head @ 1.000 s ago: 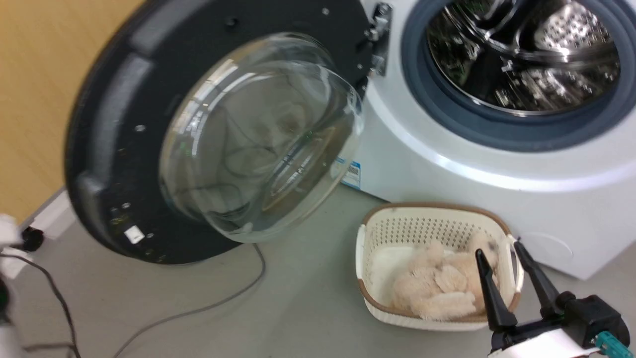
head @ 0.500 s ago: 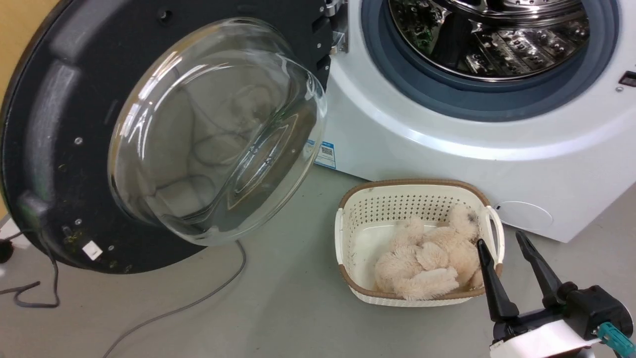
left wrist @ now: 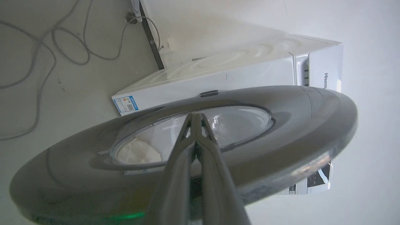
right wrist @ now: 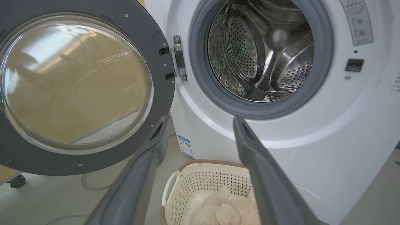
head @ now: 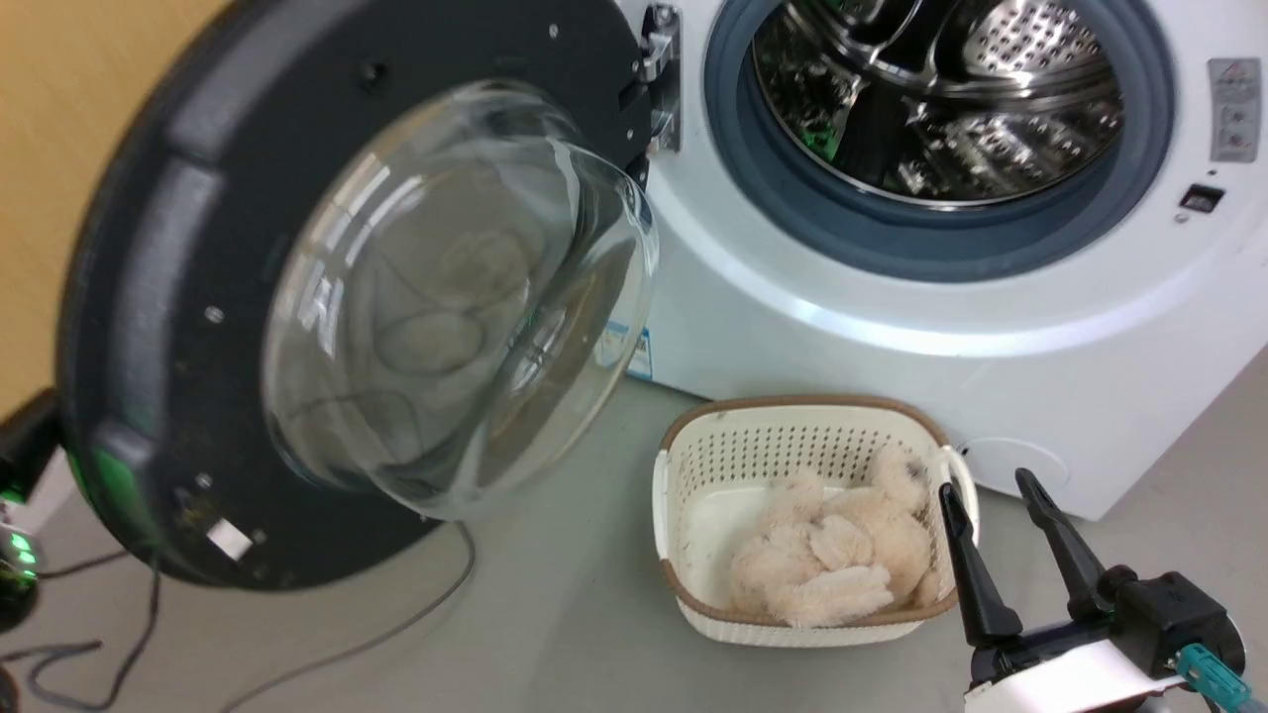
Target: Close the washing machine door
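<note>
Since the previous frame the head camera has shifted, bringing more of the drum [head: 991, 99] into view. Against the washing machine [head: 892, 376], the washing machine door [head: 149, 297] shows a narrower black face, consistent with a small swing towards the opening. The right gripper [head: 983, 490] has kept its station.

The door is open, hanging on the metal hinge [head: 662, 79] at the left edge of the machine's front. Its glass bowl bulges out in front of the machine. The grey seal [head: 941, 248] and drum are fully exposed.

Left gripper [left wrist: 196, 117]: fingers pressed together, nothing between them, tips lying over the door's outer face at the window edge, on the side turned away from the machine. Contact cannot be confirmed.

Right gripper: fingers spread wide, empty, in front of the machine's lower front, pointing towards it.

A cream basket [head: 684, 436] stands on the floor just in front of the machine, below the opening, with a plush toy [head: 842, 555] inside. A grey cable [head: 396, 619] lies on the floor left of the machine, beneath the door.
</note>
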You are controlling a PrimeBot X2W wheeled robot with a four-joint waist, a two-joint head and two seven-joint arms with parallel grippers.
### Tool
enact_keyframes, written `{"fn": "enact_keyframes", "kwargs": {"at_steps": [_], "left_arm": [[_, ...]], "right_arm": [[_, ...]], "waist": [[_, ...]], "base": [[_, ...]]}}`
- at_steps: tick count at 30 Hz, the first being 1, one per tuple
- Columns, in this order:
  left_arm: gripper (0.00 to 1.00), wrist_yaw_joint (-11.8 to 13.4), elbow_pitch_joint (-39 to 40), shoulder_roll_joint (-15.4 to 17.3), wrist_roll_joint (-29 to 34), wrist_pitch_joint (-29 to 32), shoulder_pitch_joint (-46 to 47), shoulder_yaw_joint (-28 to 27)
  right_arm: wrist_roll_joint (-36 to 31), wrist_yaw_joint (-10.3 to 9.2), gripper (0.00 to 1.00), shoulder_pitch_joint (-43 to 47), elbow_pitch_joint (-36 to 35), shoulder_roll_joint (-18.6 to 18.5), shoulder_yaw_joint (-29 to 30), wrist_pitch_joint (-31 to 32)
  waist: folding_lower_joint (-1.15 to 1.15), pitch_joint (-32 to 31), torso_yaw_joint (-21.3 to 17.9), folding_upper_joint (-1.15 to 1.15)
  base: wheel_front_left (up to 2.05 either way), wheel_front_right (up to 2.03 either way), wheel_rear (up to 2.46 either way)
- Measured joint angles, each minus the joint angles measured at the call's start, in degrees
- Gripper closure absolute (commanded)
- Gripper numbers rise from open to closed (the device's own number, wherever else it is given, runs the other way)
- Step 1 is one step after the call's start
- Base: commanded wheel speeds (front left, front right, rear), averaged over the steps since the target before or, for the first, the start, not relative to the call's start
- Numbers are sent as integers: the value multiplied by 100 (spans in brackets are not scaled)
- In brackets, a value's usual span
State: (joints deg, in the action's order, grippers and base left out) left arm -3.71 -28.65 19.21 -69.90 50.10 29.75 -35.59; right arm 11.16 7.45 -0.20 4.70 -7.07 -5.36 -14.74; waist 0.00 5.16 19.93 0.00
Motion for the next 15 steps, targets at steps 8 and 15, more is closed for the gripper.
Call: {"fn": "enact_keyframes", "kwargs": {"at_steps": [8,15], "left_arm": [[100,211,1017,-577,-238,804,-710,297],[100,466,1968,-1139,-456,1348,-1294,590]], "right_arm": [[1,0,0,109,36,86,130,0],[-1,0,0,127,33,153,182,0]], "waist": [[0,-318,-154,0],[0,-461,-457,0]], "base": [[0,0,0],[0,0,0]]}}
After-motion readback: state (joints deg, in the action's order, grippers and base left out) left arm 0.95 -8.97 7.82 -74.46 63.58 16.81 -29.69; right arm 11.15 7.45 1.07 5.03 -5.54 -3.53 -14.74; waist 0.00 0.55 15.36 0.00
